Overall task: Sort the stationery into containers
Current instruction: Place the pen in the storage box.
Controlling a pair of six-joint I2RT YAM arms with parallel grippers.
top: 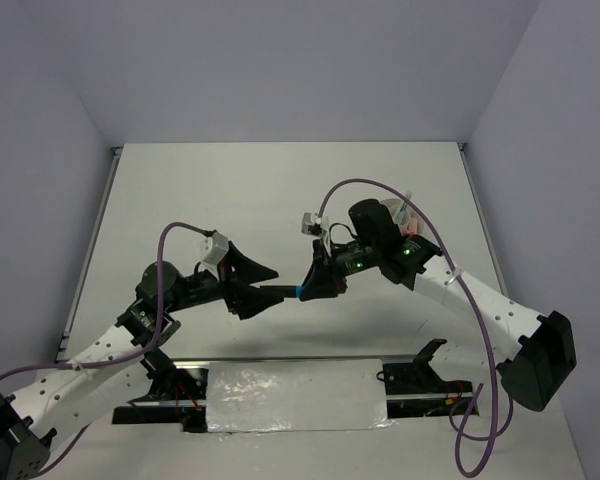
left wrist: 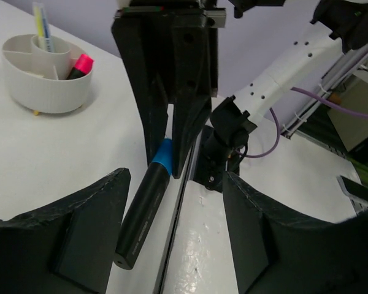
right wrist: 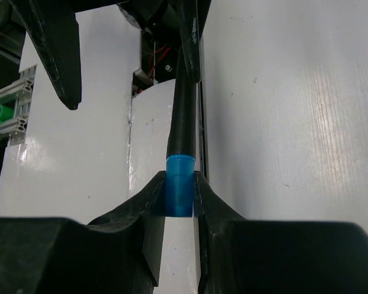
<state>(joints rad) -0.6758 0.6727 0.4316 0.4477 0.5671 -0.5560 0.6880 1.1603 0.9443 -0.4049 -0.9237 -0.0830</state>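
Partly done: in the white tub [left wrist: 46, 92] already, pink-ended highlighter [left wrist: 80, 65] and yellow pen [left wrist: 42, 27]; above the tabletop [left wrist: 37, 159], blue-ended marker [left wrist: 144, 205] unbinned, clenched at its blue end by the right tool [right wrist: 179, 187], between jaws of the released left tool [left wrist: 175, 180].

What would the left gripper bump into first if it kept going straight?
The left gripper would hit the black marker first; it sits between the open fingers. Right behind is the right gripper pinching its blue end, though depth is hard to judge.
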